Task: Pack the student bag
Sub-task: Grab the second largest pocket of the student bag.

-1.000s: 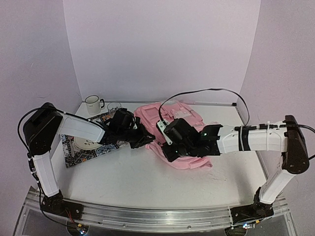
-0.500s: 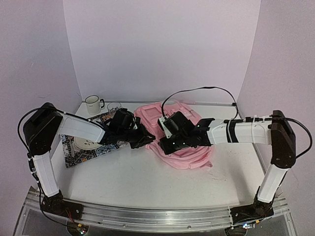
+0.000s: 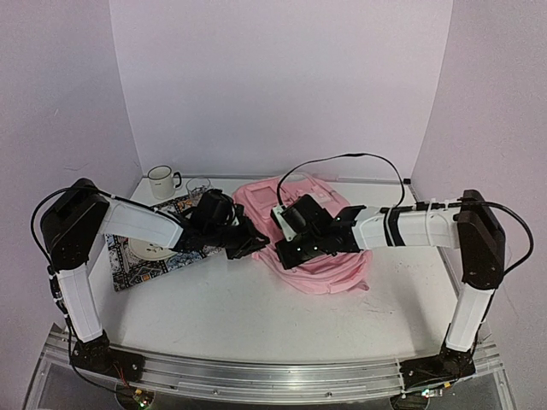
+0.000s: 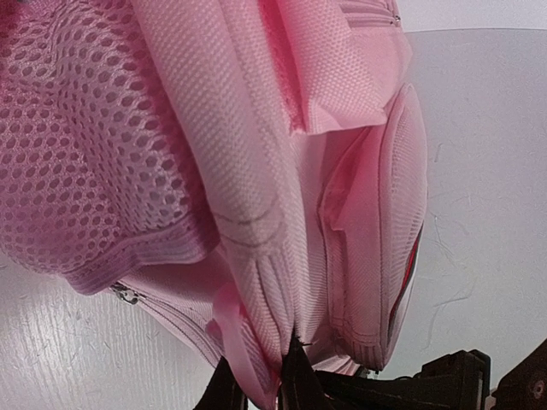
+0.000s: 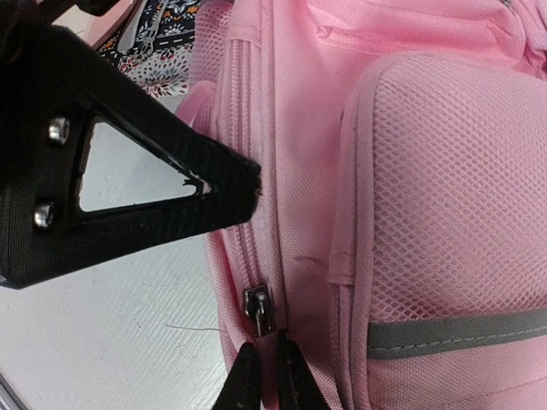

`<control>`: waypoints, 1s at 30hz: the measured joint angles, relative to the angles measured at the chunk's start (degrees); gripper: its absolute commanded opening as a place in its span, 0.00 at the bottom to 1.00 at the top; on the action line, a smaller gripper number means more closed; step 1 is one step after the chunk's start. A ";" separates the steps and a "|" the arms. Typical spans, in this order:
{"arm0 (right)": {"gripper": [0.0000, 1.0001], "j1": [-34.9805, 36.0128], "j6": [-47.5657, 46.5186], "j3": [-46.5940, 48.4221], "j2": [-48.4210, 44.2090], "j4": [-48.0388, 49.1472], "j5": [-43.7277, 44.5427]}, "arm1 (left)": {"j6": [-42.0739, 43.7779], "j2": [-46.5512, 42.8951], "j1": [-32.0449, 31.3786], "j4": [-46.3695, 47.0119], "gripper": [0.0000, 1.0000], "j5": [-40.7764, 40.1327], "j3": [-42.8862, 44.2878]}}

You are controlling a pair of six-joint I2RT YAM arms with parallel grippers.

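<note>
left fingers: clamped on student bag fabric | right fingers: pinched together just under zip pull

You have no lettering, number or brand to read in any of these views. The pale patch on the upper face of the student bag is too small and blurred to tell whether it carries print. The patterned mat near the left edge of the table shows only ornament, no words.
</note>
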 measured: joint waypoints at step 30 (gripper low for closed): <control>0.25 -0.27 2.99 -7.93 -7.45 0.02 -6.44 | 3.62 0.00 -0.69 0.54 0.00 4.05 0.00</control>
